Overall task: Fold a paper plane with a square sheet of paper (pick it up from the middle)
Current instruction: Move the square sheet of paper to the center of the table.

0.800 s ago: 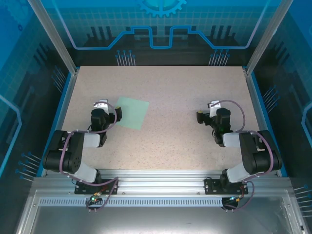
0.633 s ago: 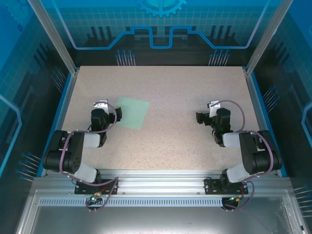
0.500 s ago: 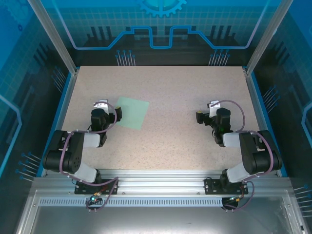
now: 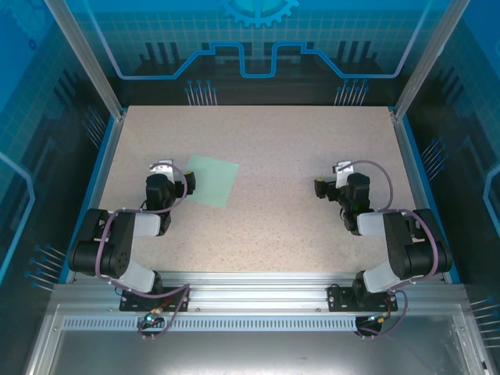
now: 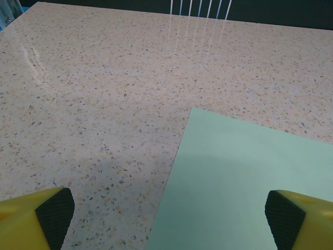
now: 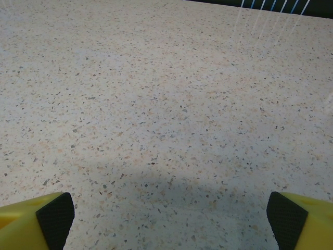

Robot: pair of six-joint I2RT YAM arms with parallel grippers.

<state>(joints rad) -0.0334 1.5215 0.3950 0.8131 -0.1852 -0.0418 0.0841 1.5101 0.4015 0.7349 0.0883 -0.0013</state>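
Jaws wide and empty on left pincer [image 5: 169,219] and right pincer [image 6: 171,219] alike. Just ahead of left pincer, reaching under its right finger, square sheet of paper [image 5: 244,177]: pale mint, thin, flat on speckled counter [image 5: 93,94]. Probably feather-light, limp, easily creased, no raised edge to catch; best slid or lifted gently from an edge.

A pale green sheet of paper [image 4: 211,180] is laid flat on the speckled table [image 4: 312,148], just ahead of the left gripper [image 5: 169,221].
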